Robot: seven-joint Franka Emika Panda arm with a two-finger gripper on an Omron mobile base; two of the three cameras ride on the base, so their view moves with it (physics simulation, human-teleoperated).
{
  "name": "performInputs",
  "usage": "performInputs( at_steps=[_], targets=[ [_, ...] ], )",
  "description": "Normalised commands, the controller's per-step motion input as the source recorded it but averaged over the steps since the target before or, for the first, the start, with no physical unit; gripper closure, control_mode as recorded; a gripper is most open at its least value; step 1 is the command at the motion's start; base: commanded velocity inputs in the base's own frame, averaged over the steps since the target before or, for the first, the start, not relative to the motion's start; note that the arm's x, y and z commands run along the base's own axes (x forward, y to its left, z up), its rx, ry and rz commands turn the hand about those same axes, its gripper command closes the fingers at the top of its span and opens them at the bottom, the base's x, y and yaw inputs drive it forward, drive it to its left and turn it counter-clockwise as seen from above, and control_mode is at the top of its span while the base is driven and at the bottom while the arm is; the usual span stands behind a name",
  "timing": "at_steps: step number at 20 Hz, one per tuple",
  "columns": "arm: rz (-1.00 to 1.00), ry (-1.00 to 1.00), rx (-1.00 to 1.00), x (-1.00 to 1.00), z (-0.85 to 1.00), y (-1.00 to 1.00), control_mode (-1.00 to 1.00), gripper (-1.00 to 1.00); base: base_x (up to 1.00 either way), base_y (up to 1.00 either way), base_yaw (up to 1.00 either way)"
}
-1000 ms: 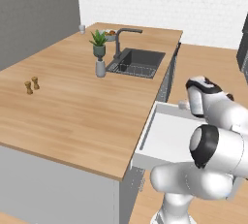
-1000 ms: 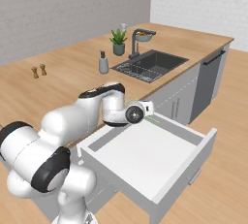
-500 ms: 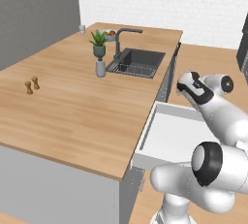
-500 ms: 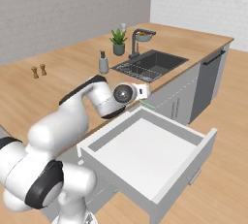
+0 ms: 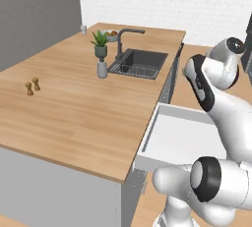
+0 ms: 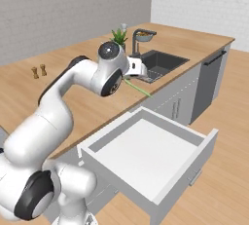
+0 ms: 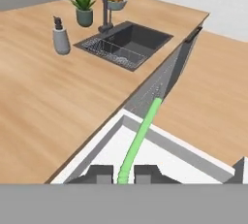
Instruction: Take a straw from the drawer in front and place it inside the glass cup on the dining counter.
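My gripper is shut on the near end of the green straw, which points away from the fingers over the drawer's corner. From the right base view the straw hangs slanted from the hand above the counter edge, between the sink and the open drawer. The white inside of the drawer looks bare. The glass cup stands at the far back corner of the dining counter, far from the gripper; in the right base view the cup is tiny.
A dark sink with a faucet is set in the counter. Beside it stand a potted plant, a soap bottle and a fruit bowl. Two small shakers sit to the left. A dishwasher front lies beyond the drawer.
The arm has lifted out of the drawer and swung up toward the sink side, carrying the straw along. The drawer stays open.
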Motion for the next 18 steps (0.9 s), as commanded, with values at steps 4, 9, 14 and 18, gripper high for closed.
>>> performInputs(
  at_steps=[4,9,14,18],
  targets=[
    [-0.06,0.18,0.01,-0.73,0.88,0.2,-1.0,1.0,0.0,0.0,0.0],
    [-0.08,0.16,0.0,-0.54,0.44,0.39,-1.0,1.0,0.0,0.0,0.0],
    [-0.11,0.08,0.0,-0.49,0.04,0.32,-1.0,1.0,0.0,0.0,0.0],
    [-0.12,0.01,0.01,-0.54,0.0,0.03,-1.0,1.0,0.0,0.0,0.0]
  ],
)
